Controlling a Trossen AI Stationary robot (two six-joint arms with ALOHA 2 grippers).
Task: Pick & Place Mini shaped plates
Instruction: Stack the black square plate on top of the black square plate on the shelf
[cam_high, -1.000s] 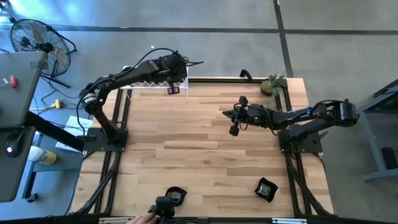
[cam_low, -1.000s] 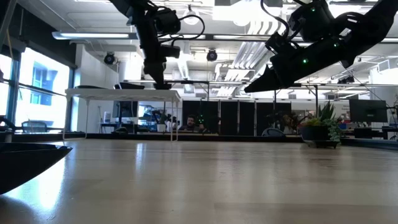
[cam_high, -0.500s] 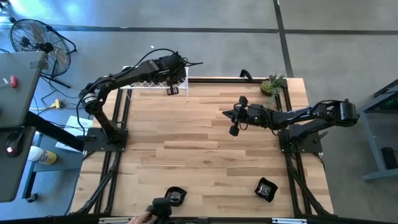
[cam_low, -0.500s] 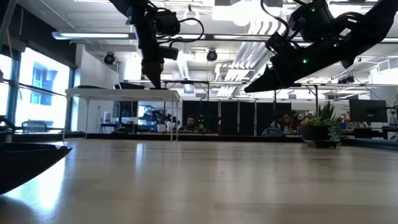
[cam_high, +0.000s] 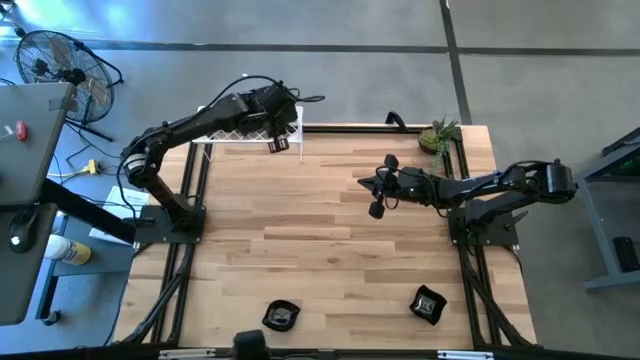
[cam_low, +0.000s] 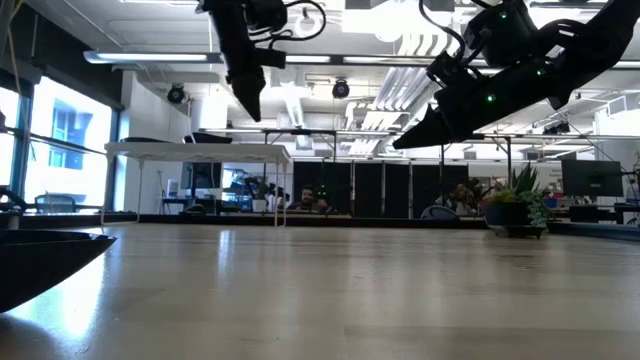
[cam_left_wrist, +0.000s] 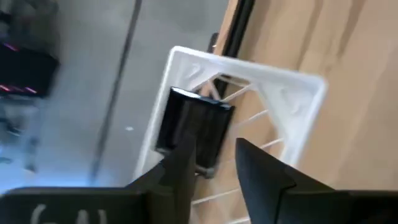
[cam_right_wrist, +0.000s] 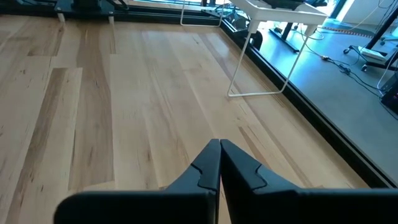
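Note:
A glossy black mini plate (cam_left_wrist: 193, 124) lies in the white wire rack (cam_left_wrist: 249, 71) at the table's far left corner (cam_high: 232, 132). My left gripper (cam_left_wrist: 214, 146) hovers open just above that plate and rack (cam_low: 250, 108), fingers slanting down, nothing between them. Two more black plates (cam_high: 281, 316) (cam_high: 429, 304) rest flat on the wood near the front edge. My right gripper (cam_high: 375, 196) hangs shut and empty over the table's middle right (cam_right_wrist: 219, 146).
A small potted plant (cam_high: 438, 135) stands at the far right corner. A dark plate rim (cam_low: 40, 262) looms close to the low camera at the left. Bare wood (cam_high: 320, 240) stretches between the rack and the two front plates.
My left gripper has opened over the rack and risen, leaving the black plate lying in the rack. A person's hand at the table's near edge has drawn back out of the high view.

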